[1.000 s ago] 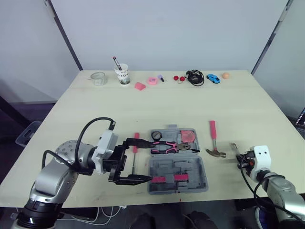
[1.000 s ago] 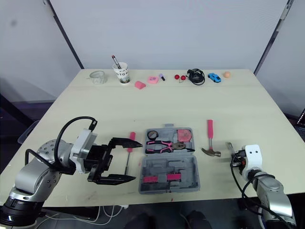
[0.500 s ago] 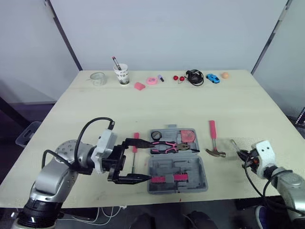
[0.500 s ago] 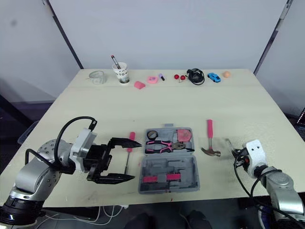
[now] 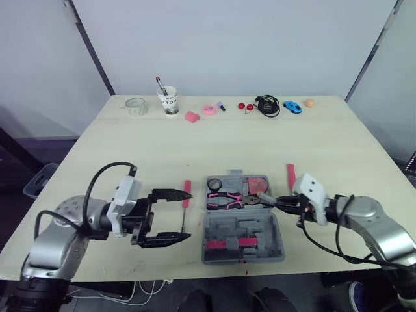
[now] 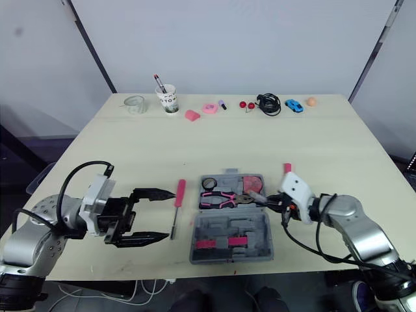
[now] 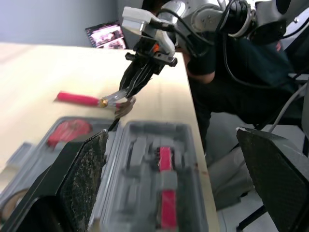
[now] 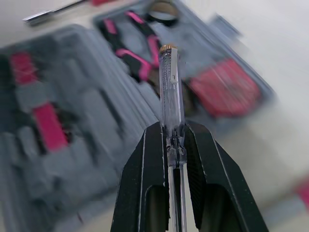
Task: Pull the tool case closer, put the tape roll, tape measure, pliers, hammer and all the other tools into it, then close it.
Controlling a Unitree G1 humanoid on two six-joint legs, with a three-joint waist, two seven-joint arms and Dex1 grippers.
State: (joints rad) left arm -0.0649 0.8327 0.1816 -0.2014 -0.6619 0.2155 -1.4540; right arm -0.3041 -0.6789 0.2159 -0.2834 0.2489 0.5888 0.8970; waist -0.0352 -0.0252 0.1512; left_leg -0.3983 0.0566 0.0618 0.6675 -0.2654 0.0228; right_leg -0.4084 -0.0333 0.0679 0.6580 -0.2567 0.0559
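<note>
In the left eye view, the tool case (image 5: 263, 227) is seen lying open near the front edge of the surface (image 5: 130, 149). The pliers (image 5: 227, 200), the tape roll (image 5: 214, 184) and the red tape measure (image 5: 259, 184) are already laid in its far half. The left jaws are held wide apart and empty, just beside the pink-handled screwdriver (image 5: 185, 198) (not yet packed). The hammer (image 5: 290, 174) is marked by its pink handle beyond the right jaws.

In the left wrist view, a clear-handled tester (image 7: 116, 98) is seen gripped by the right jaws above the case's right edge.

In the right wrist view, the right jaws are clenched on that tester's shaft, and its capped end is pointed over the pliers. For a clean placement, the tester should be lowered flat into a free recess, clear of the pliers' handles, and only then let go.
</note>
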